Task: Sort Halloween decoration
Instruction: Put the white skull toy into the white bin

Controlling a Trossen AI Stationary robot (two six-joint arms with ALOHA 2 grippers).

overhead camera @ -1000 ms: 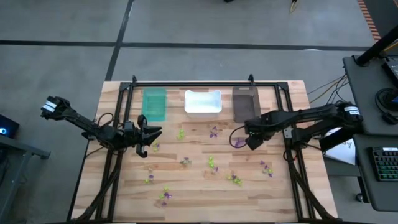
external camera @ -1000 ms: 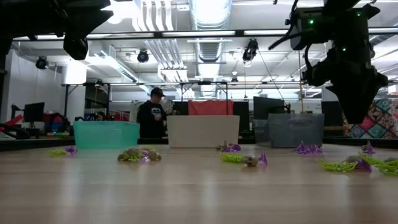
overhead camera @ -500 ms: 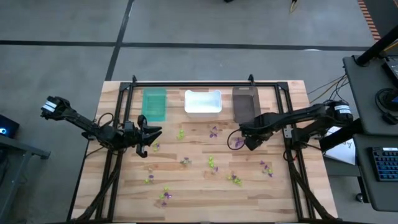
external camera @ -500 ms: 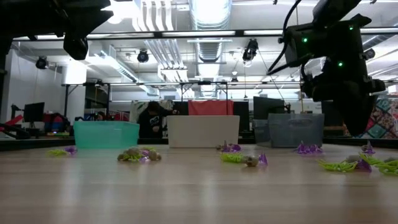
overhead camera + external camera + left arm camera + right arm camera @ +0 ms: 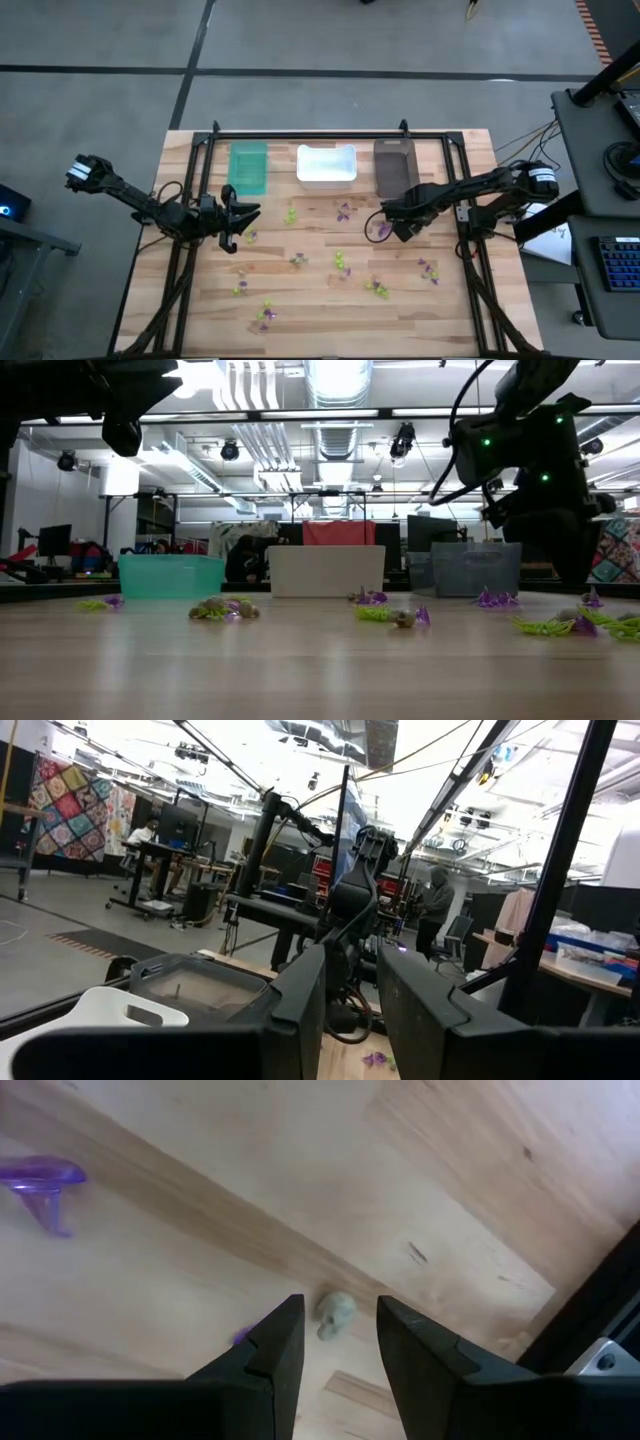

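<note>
Above pale skull [image 5: 336,1313]: right pincer [image 5: 338,1342] (ajar, empty).

Tiny trinkets [image 5: 340,262] — scattered (purple, green, grey).

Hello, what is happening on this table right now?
A two-arm robot is sorting small Halloween trinkets scattered over a wooden table. The right gripper hangs open just above a pale skull-shaped trinket, with nothing gripped yet. The left gripper waits near the teal bin, holding nothing. The white bin and the dark bin stand beside it.
</note>
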